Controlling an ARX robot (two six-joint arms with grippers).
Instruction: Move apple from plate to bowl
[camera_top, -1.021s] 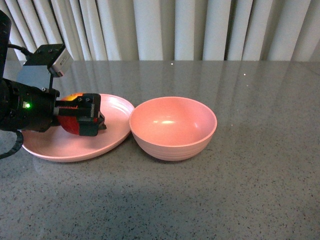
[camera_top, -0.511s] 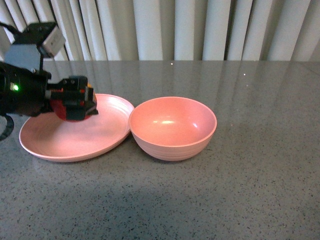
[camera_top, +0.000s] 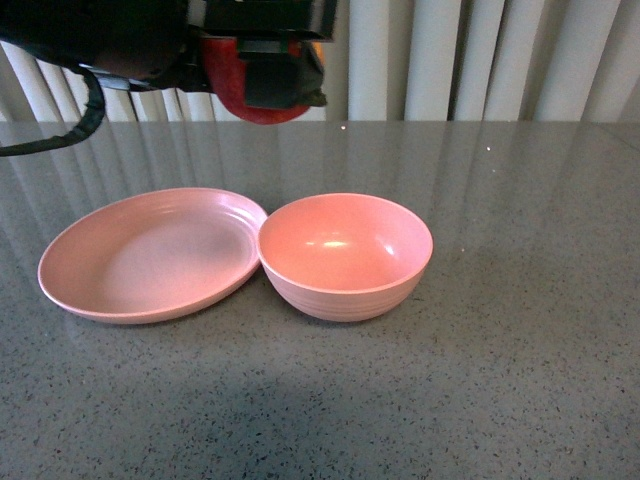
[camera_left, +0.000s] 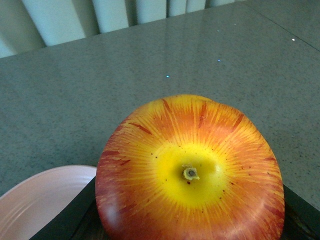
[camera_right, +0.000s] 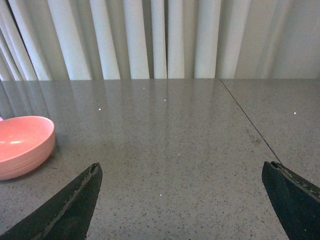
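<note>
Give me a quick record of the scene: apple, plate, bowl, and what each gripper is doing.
apple: in the air, clear of the plate, not in the bowl
plate: empty, on the table, against the bowl's side
bowl: empty, upright
left gripper: closed on the apple
right gripper: open, holding nothing

L gripper (camera_top: 268, 72) w/ apple (camera_top: 226, 82) has risen off plate (camera_top: 150, 262), now high up, shifted right twd bowl (camera_top: 345, 262).

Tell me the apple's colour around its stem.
Yellow; the apple streaks to red outward. Best in left wrist view.
</note>
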